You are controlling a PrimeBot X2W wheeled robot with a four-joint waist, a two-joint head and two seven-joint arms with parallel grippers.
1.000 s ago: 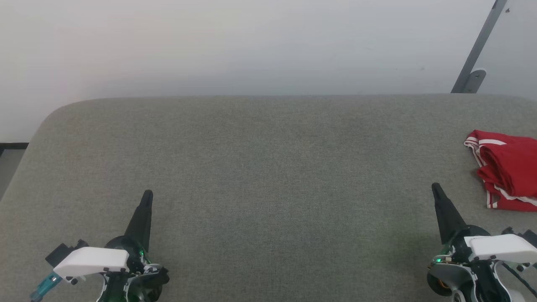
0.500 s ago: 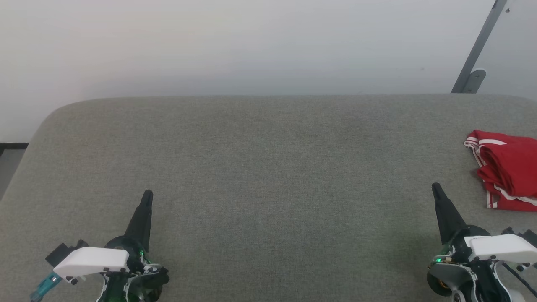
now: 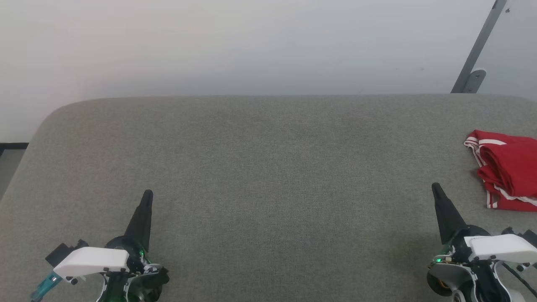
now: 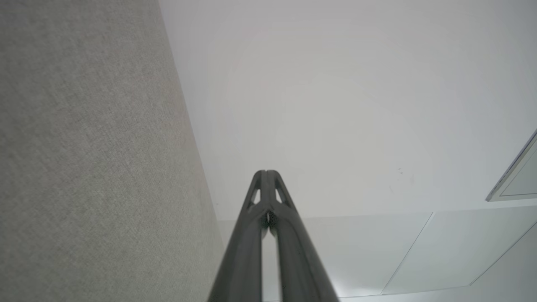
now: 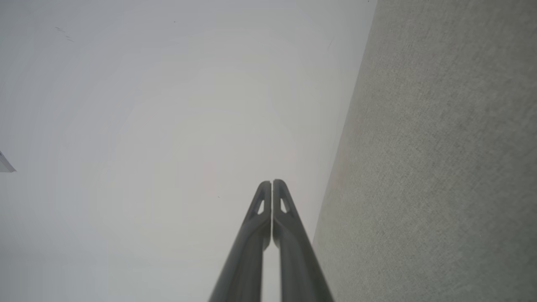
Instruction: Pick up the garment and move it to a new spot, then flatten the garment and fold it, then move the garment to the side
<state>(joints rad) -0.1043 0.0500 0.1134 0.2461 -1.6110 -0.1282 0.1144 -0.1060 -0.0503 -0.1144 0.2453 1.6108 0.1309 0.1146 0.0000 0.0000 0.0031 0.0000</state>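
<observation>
Seemingly near the end, though not certain: the red jersey [image 3: 507,172] lies in a compact, layered bundle at the far right of the grey fabric tabletop [image 3: 268,167], partly cut by the frame edge, striped trim showing. That reads as folded and set aside; if so, nothing is left. If it is merely bunched, pick-up, flattening and folding all remain. Left hand [image 3: 147,195] and right hand [image 3: 435,187] sit at the near edge, both pinched fully together, holding nothing; the right hand is near the jersey but apart. Count: one jersey, two hands, one tabletop, one slanted metal strut [image 3: 476,54] behind.
</observation>
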